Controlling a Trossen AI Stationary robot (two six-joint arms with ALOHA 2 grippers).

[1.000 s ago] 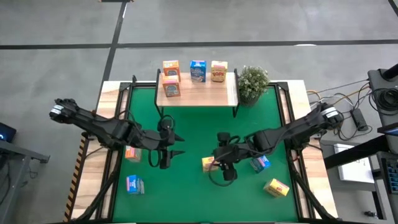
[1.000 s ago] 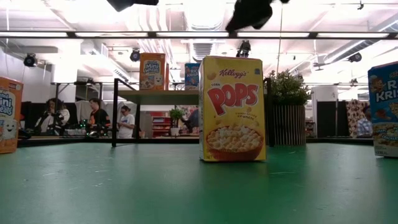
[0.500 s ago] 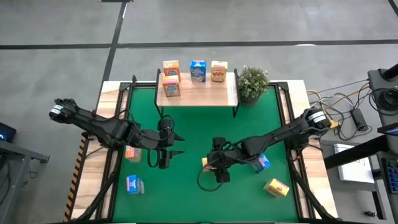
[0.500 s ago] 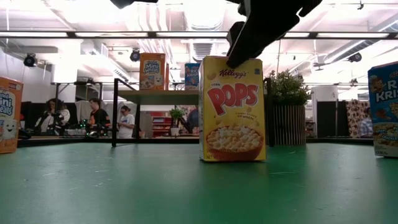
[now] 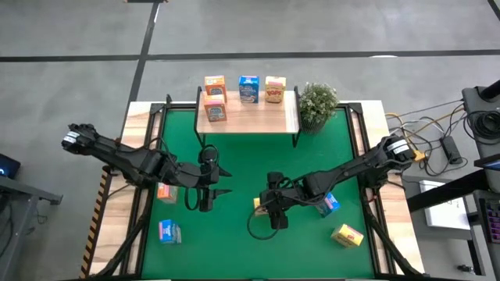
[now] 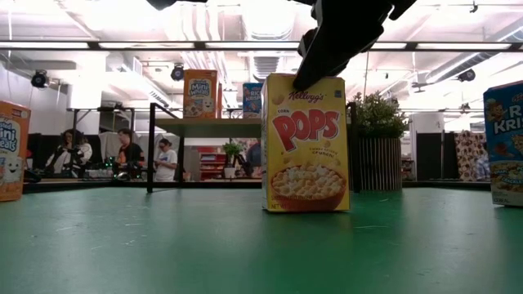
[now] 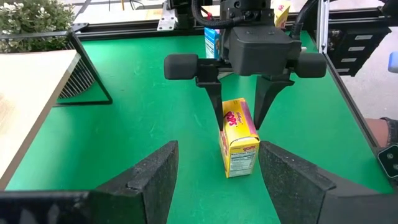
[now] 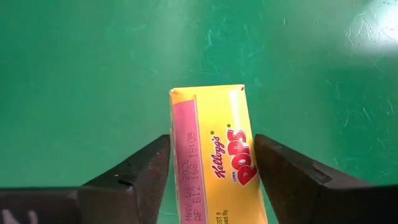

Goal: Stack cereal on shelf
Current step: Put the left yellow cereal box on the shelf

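Lowered since a second ago over the upright yellow Corn Pops box (image 5: 261, 205) mid-mat, right gripper (image 7: 241, 107) open, fingers astride its broad faces, box directly below; left gripper (image 5: 209, 187) open, farther.

**Robot body: two dark arms**

We record a left arm (image 5: 125, 160) and a right arm (image 5: 351, 168), both black and slender-linked, each with a pale band at its outer joint. A black cable loops beneath the right gripper (image 7: 241, 115), whose boxy grey housing carries two cylindrical side grips and tapered black fingers (image 7: 214, 106).
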